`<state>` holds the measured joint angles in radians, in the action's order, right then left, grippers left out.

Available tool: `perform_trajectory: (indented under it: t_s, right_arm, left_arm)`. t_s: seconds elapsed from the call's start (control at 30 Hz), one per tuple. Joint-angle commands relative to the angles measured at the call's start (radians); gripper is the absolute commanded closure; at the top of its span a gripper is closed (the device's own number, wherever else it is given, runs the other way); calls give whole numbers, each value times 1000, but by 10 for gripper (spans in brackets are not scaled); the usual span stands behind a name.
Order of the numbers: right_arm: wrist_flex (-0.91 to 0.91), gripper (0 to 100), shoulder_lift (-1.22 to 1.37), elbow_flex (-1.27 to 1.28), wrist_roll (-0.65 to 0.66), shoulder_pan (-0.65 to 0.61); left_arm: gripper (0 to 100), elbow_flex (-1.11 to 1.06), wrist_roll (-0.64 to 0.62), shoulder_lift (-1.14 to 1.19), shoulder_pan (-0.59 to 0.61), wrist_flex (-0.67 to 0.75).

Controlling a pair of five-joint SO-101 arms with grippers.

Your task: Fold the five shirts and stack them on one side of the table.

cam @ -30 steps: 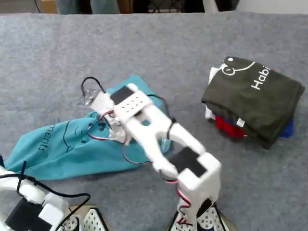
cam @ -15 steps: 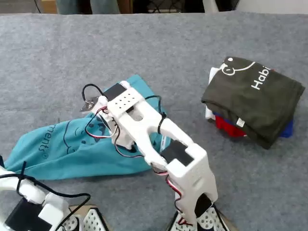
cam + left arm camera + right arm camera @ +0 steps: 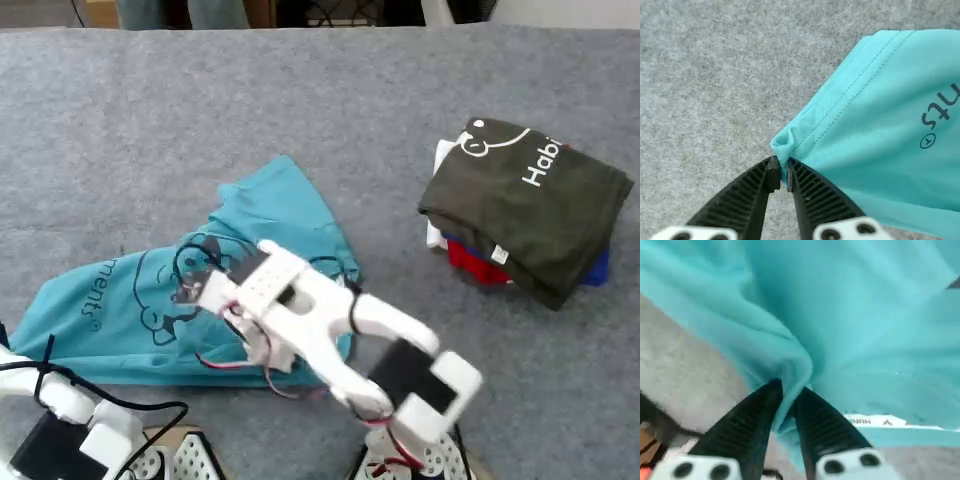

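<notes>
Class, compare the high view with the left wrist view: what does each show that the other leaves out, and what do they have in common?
The high view offers the stack of folded shirts, a dark olive one on top, at one side of the table. It also offers the right gripper on the white arm, at the lower edge of the crumpled teal shirt. The left wrist view offers the left gripper, its black ribbed fingers closed on a bunched hem corner of that shirt. Both share the teal shirt and the grey felt table covering.

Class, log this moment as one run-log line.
left hand: shut on teal shirt corner | right hand: shut on its fold | folded stack: apart, untouched
</notes>
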<state>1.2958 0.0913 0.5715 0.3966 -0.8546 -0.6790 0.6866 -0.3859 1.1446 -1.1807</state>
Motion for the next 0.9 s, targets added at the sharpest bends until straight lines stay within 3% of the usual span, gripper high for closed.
perform_trajectory:
  t_s: [0.0,0.1,0.17,0.37,0.67,0.87]
  right_arm:
    - [-49,842,-99,77,-14,-11]
    - [-46,719,-139,91,-18,-11]
    - [-35,688,-159,90,-18,-12]
    - [20,749,-231,87,-18,-14]
    - [114,936,-390,91,-17,-14]
    - [126,897,-510,91,-18,-11]
  left_arm:
    - [971,13,8,-29,-2,6]
    - [971,13,6,-23,-4,6]
    - [971,13,6,-21,-16,6]
    - [971,15,6,-31,-68,6]
    - [971,15,5,-31,-88,6]
    - [971,15,5,-31,-88,6]
